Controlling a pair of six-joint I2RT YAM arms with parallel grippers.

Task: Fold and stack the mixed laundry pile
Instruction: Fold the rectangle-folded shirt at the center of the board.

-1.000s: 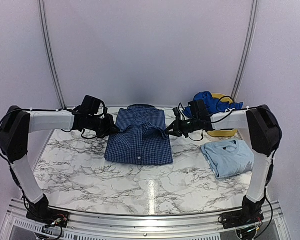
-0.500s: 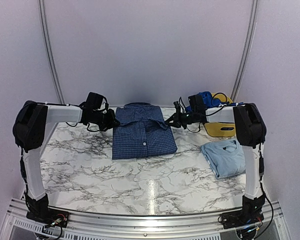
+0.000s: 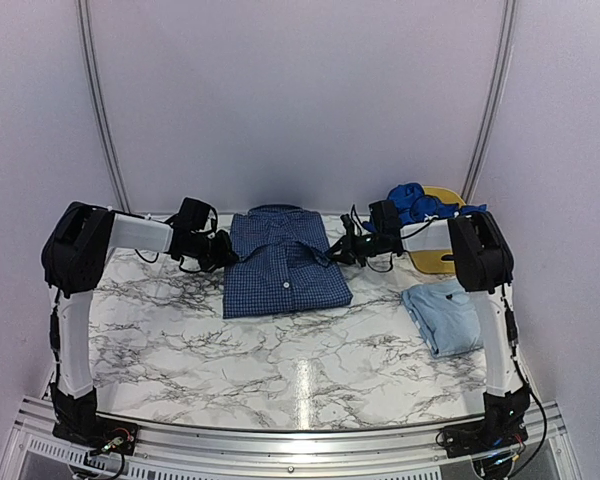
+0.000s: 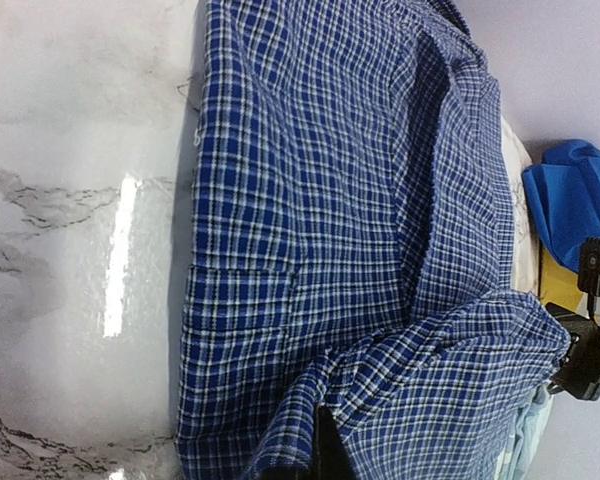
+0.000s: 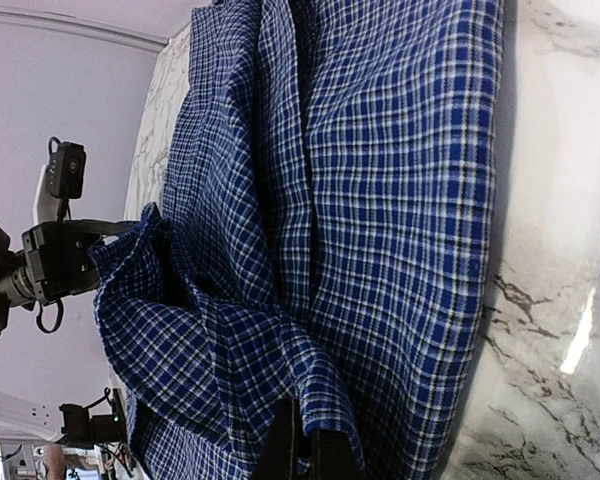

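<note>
Folded navy-and-white check shirt (image 3: 285, 265) lies flat at far centre of table (image 3: 280, 370). The left fingers (image 3: 221, 253) are clamped on its left edge and the right fingers (image 3: 340, 250) on its right edge. A sky-blue T-shirt (image 3: 448, 315) sits folded at right, with a royal-blue piece (image 3: 410, 200) in the yellow basket (image 3: 435, 258).

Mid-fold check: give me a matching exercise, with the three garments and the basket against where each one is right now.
Things:
1. checked shirt
2. pale blue T-shirt
3. royal-blue piece
4. yellow basket

Places:
A. folded, lying alone on the right side of the table
B. bunched up on top of the basket
C. standing at the table's far right corner
D. mid-table, pinched by the left gripper and the right gripper

Pairs: 1-D, 2-A, 3-B, 4-C
</note>
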